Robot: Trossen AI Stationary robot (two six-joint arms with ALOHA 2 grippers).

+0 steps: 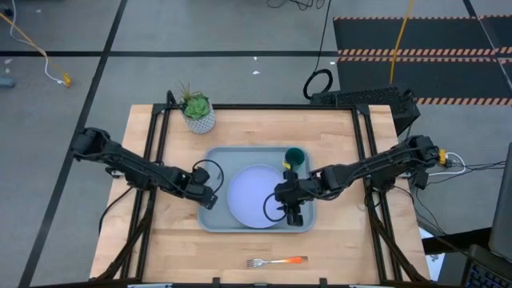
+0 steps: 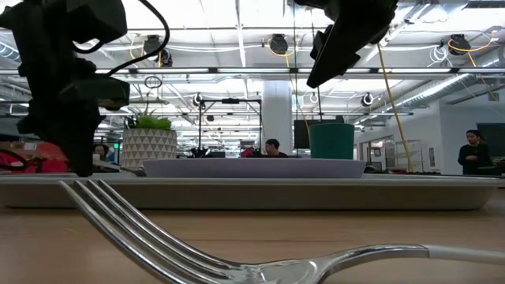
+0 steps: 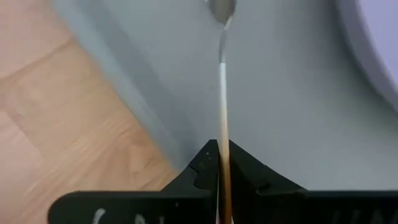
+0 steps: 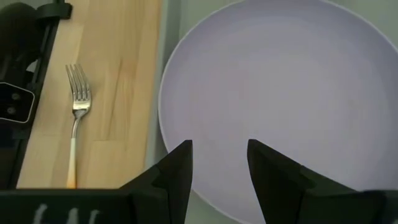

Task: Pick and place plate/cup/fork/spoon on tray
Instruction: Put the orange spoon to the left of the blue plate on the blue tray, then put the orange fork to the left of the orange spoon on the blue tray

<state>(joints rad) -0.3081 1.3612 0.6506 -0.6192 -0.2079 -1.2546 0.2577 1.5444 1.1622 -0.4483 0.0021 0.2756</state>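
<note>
Over the grey tray, left fingers (image 3: 205,171) clamp the orange-handled spoon (image 3: 222,93); right fingers (image 4: 180,165) apart.

1 tray (image 1: 210,221), 1 plate (image 1: 252,196), 1 cup (image 1: 294,157), 1 fork (image 1: 276,262), 1 spoon (image 3: 222,37), 1 potted plant (image 1: 198,112).

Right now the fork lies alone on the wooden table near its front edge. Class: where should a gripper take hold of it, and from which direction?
Grip the fork at the middle of its orange handle, coming straight down from above. It lies flat on the table, outside the tray, so the fingers should close across the slim handle. The tines look too thin to hold. The open right gripper, over the plate, seems nearest.
</note>
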